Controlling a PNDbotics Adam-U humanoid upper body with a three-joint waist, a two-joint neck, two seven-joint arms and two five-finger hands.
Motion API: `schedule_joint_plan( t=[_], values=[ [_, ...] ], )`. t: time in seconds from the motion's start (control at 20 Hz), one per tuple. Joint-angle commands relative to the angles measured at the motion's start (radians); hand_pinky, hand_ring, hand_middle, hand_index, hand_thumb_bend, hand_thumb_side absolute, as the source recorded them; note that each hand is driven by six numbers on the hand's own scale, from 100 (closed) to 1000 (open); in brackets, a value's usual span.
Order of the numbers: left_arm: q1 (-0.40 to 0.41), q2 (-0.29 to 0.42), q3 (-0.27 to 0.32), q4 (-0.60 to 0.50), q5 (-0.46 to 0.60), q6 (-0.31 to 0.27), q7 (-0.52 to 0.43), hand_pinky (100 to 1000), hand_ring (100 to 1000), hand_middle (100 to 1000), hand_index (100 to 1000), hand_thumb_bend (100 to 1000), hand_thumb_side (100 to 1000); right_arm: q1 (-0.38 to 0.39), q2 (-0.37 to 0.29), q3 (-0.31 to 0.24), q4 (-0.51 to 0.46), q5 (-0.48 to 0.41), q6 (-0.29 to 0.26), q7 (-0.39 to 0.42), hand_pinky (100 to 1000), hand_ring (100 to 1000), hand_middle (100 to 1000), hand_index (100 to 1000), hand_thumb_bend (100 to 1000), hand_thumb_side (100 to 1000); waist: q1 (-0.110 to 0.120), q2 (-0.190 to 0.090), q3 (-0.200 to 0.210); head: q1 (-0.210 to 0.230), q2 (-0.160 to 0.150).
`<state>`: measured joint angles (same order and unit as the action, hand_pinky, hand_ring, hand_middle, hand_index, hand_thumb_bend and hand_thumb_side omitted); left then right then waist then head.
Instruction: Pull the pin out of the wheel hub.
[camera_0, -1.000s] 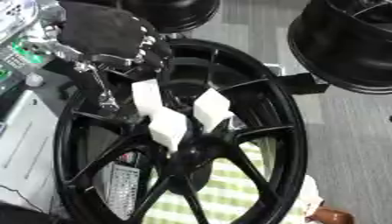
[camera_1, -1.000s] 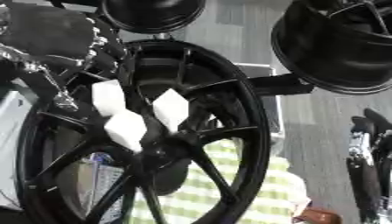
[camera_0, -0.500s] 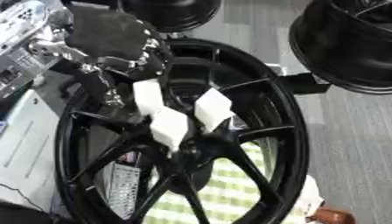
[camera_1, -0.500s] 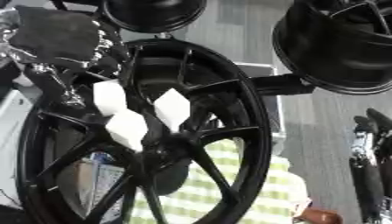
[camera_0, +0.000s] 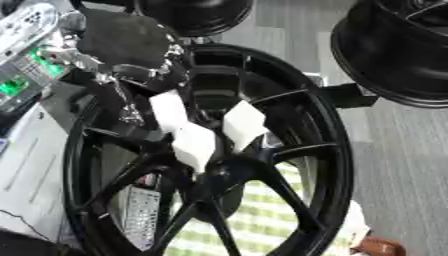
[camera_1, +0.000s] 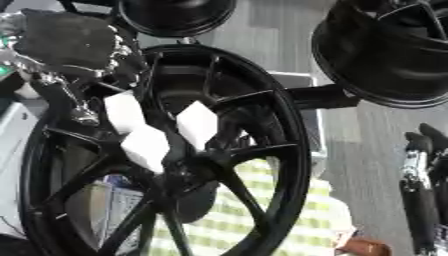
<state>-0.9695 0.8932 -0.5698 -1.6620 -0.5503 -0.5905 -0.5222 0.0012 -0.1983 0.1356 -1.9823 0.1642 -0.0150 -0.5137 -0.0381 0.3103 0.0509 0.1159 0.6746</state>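
Grey flooring backs the black wheel hub (camera_0: 289, 150), where the left hand (camera_0: 122, 42) hangs at its upper-left rim, finger state indeterminable, beside three white pieces (camera_0: 194, 145).

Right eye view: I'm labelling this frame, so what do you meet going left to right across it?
Robot's left hand at the upper left → three white blocks on the spokes of the big black wheel hub → second black wheel → robot's right hand at the right edge.
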Motion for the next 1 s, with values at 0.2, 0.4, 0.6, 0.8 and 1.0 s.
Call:
schedule_joint_plan(
  t=[0.2,0.4,0.6,0.8,1.0],
  values=[
    [-0.024,0.005,0.01,0.001,0.021,-0.224,-0.243,655,590,464,503,373,179,-0.002,-0.006,-0.003,-0.018,-0.006,-0.001,0.001,944,868,700,830,100,738,0.003,-0.016,-0.001,0.002,-0.013],
    [-0.026,0.002,0.013,0.007,0.036,-0.203,-0.231,642,566,431,483,303,170,-0.002,-0.006,-0.003,-0.018,-0.007,-0.002,0.002,945,868,700,830,100,738,0.003,-0.017,0.0,0.001,-0.014],
    [-0.027,-0.002,0.025,0.019,0.054,-0.177,-0.208,628,545,392,454,255,162,-0.002,-0.005,-0.004,-0.018,-0.008,-0.002,0.002,945,868,700,830,100,738,0.003,-0.017,0.0,0.001,-0.013],
    [-0.03,-0.001,0.044,0.031,0.071,-0.149,-0.184,623,534,366,431,210,158,-0.002,-0.005,-0.004,-0.018,-0.008,-0.002,0.001,945,869,701,831,100,739,0.003,-0.017,0.001,-0.003,-0.011],
    [-0.039,0.007,0.077,0.028,0.114,-0.117,-0.161,623,526,340,408,168,152,-0.001,-0.004,-0.006,-0.018,-0.007,-0.003,0.001,945,869,701,831,100,739,0.002,-0.018,0.002,-0.009,-0.01]
  ],
)
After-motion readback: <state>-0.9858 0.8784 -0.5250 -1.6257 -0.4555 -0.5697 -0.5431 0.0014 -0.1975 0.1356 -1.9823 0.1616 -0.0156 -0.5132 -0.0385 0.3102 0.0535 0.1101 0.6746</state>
